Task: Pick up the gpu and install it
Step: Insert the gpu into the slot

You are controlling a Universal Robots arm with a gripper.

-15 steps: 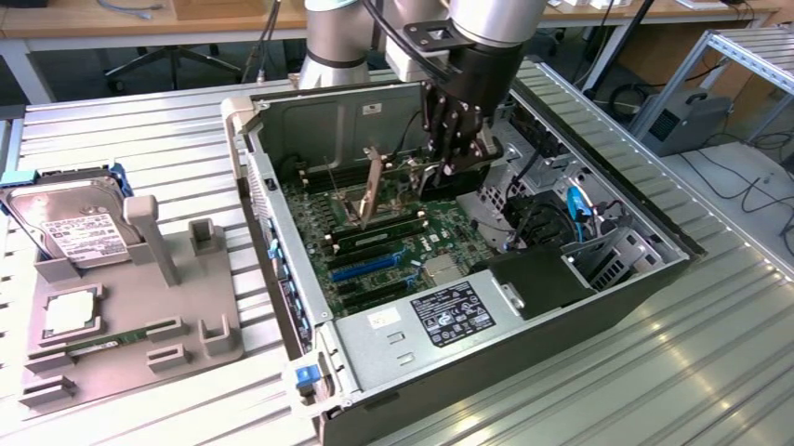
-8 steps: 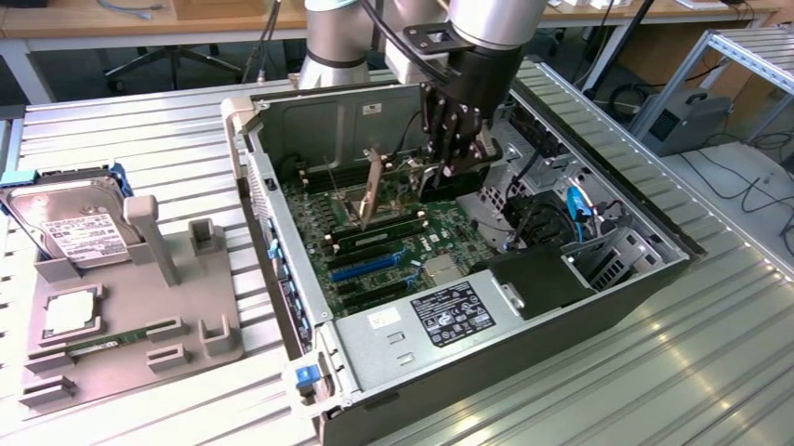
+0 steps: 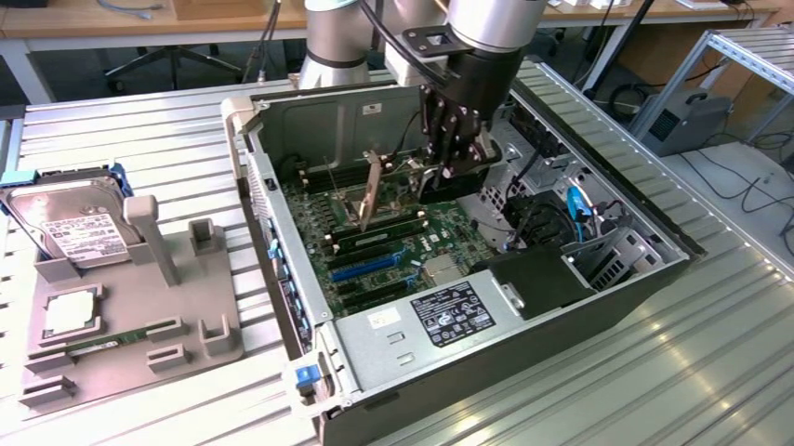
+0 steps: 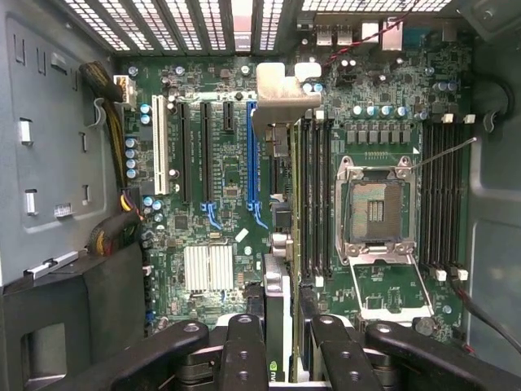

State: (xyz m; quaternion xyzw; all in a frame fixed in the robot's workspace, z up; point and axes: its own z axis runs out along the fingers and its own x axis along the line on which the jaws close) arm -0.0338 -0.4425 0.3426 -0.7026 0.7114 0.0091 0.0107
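Note:
The gpu (image 3: pixel 372 193) hangs on edge inside the open computer case (image 3: pixel 267 200), a little above the green motherboard (image 3: pixel 372 255). Its pale metal bracket points toward the slotted rear wall. My gripper (image 3: pixel 444 172) reaches down into the case and is shut on the card's other end. In the wrist view the gpu (image 4: pixel 281 102) runs as a thin edge from the bracket down to between my black fingers (image 4: pixel 244 350). My gripper (image 4: pixel 285 346) clamps it from both sides. The card sits just beside the long blue slot (image 4: pixel 253 155), between it and the memory slots.
The bare processor socket (image 4: pixel 374 212) and a heatsink (image 4: pixel 209 267) lie on the board. A black plastic shroud (image 3: pixel 453 316) and cables (image 3: pixel 577 218) crowd the case's front. In the exterior view's left, a grey fixture (image 3: pixel 137 307) carries a hard drive (image 3: pixel 74 232) and a memory stick (image 3: pixel 112 339).

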